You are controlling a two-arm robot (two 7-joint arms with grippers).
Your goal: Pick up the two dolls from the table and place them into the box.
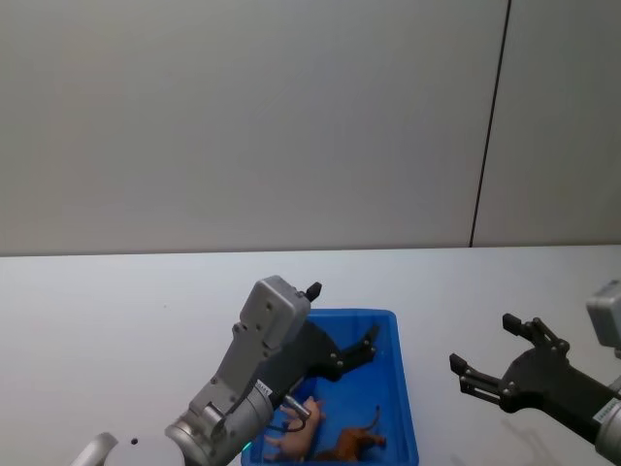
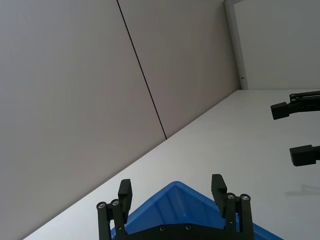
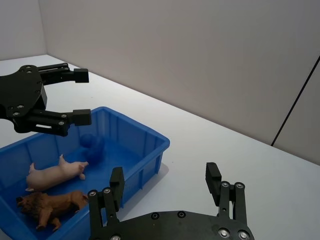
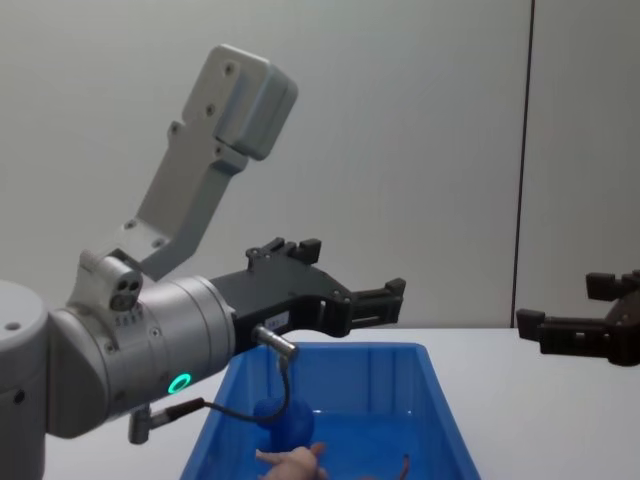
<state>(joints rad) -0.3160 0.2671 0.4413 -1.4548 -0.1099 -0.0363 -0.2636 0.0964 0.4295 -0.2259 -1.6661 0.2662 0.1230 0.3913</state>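
left hand [image 1: 342, 321]: fingers spread, holding nothing, above the box | right hand [image 1: 490, 356]: fingers spread, holding nothing, over bare bench [image 1: 116, 311] right of the box | box [image 1: 403, 388]: blue, on bench | pink animal [image 3: 54, 173] and brown lion [image 3: 49, 206]: lying side by side inside the box

Two dolls, a pink pig [image 3: 54, 173] and a brown lion [image 3: 49, 207], one blue box [image 3: 148, 134].
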